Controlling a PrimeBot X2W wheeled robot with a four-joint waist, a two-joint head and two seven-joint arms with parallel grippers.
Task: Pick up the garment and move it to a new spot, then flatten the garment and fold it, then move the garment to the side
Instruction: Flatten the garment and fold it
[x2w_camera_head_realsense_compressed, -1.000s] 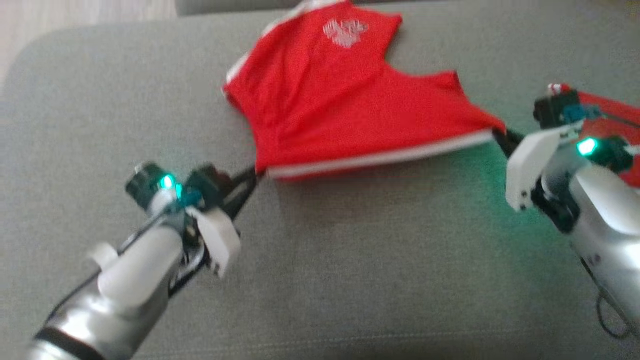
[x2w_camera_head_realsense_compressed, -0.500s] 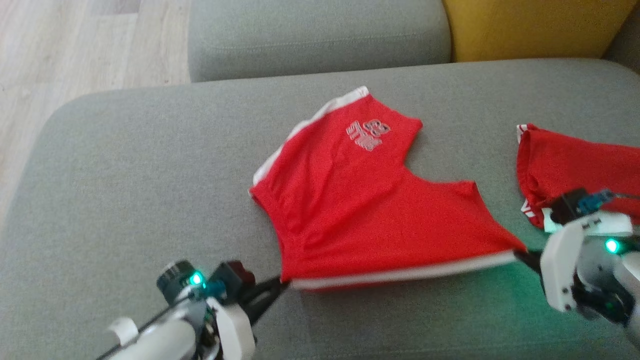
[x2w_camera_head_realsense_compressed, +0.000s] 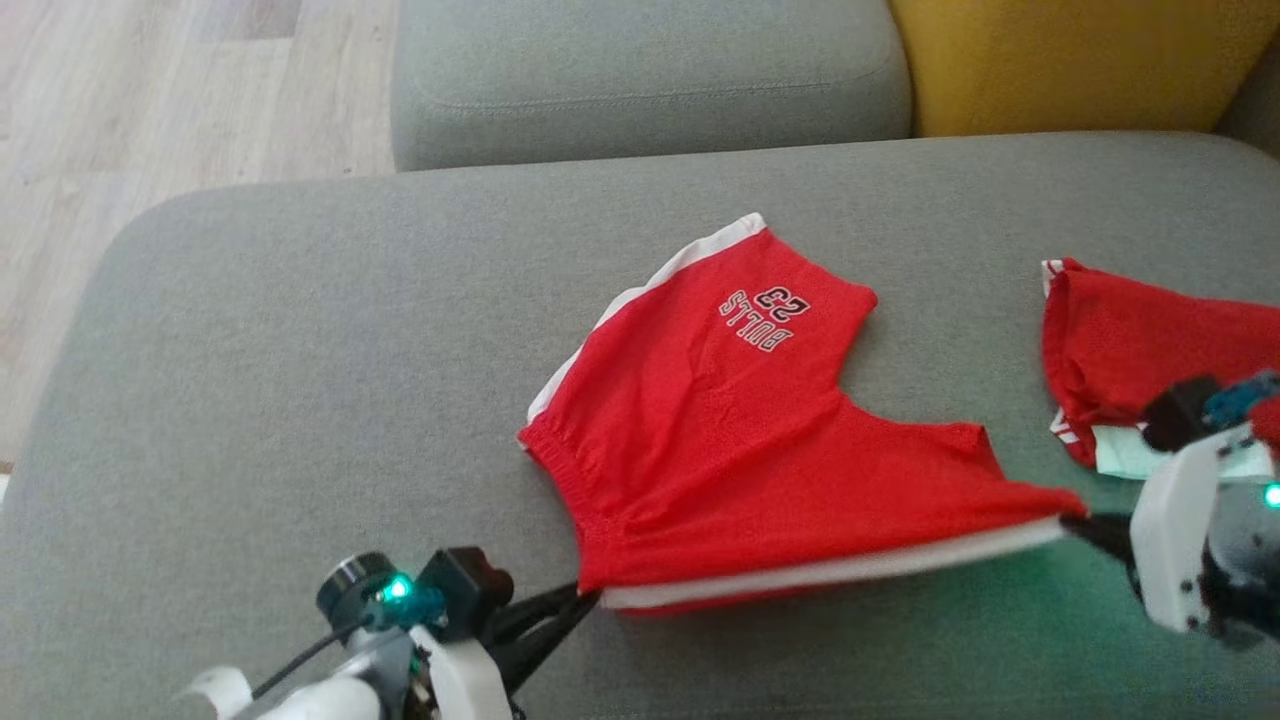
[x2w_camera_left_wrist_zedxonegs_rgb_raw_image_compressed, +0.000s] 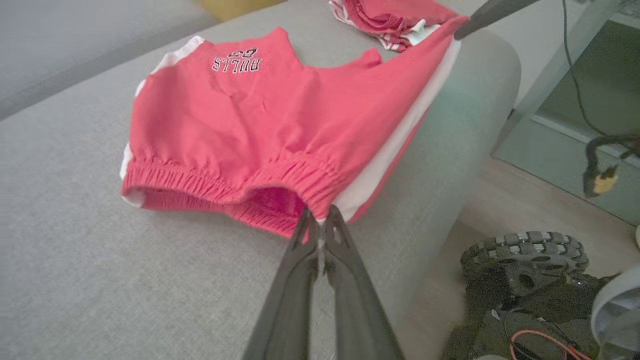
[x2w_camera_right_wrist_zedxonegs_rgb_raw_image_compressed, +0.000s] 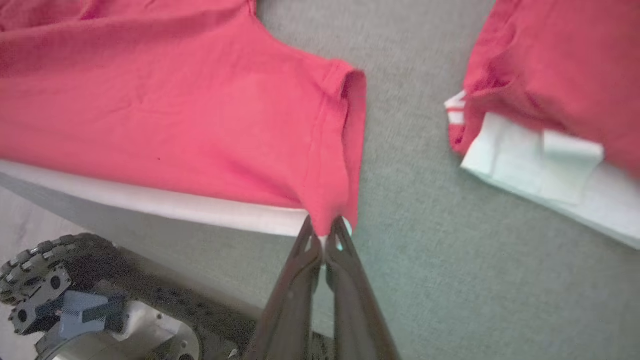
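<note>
Now shorts (x2w_camera_head_realsense_compressed: 740, 440) btwn L gripper (x2w_camera_head_realsense_compressed: 588, 598), R gripper (x2w_camera_head_realsense_compressed: 1078, 524)

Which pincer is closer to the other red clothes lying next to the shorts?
Right. The right pincer grips a corner of the shorts, close beside the other red clothes. The left pincer grips the waistband corner at the shorts' far end.

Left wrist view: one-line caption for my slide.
Left gripper pinches the waistband corner of red Bulls shorts over a grey sofa cushion; the right gripper holds the far corner.
</note>
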